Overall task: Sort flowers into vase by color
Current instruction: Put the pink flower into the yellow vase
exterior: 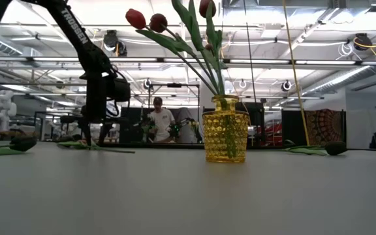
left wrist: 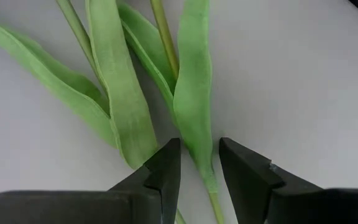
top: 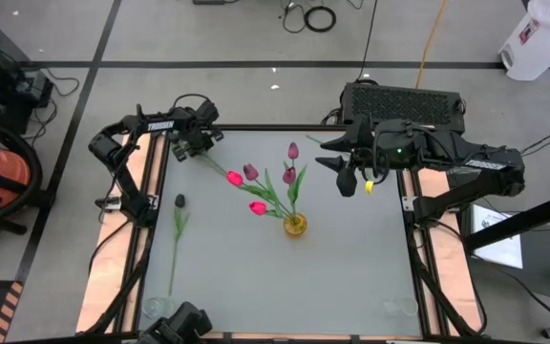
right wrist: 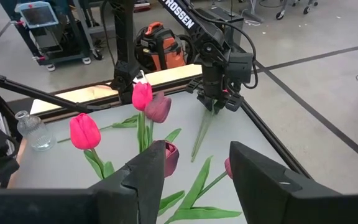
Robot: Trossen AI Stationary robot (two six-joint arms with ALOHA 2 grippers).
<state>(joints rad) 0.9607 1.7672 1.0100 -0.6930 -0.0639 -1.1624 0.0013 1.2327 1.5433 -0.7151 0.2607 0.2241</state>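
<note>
My left pincer (left wrist: 196,167) stands slightly open astride a tulip stem (left wrist: 211,198) lying flat on the counter (top: 351,258), leaves fanning ahead. Farther on, the yellow vase (top: 295,225) holds upright tulips (top: 256,191). My right pincer (right wrist: 194,167) hovers open, empty.

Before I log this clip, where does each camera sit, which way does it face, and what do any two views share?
High view: overhead, facing straight down; both arms, left claw and right claw over the table.
Low view: table height, facing level into the room; yellow vase, one dark arm, a person behind.
Left wrist view: faces down; its open fingers straddle a green stem.
Right wrist view: faces across the table, own fingers showing, toward the left arm.
Shared: high and low views both show the vase.
</note>
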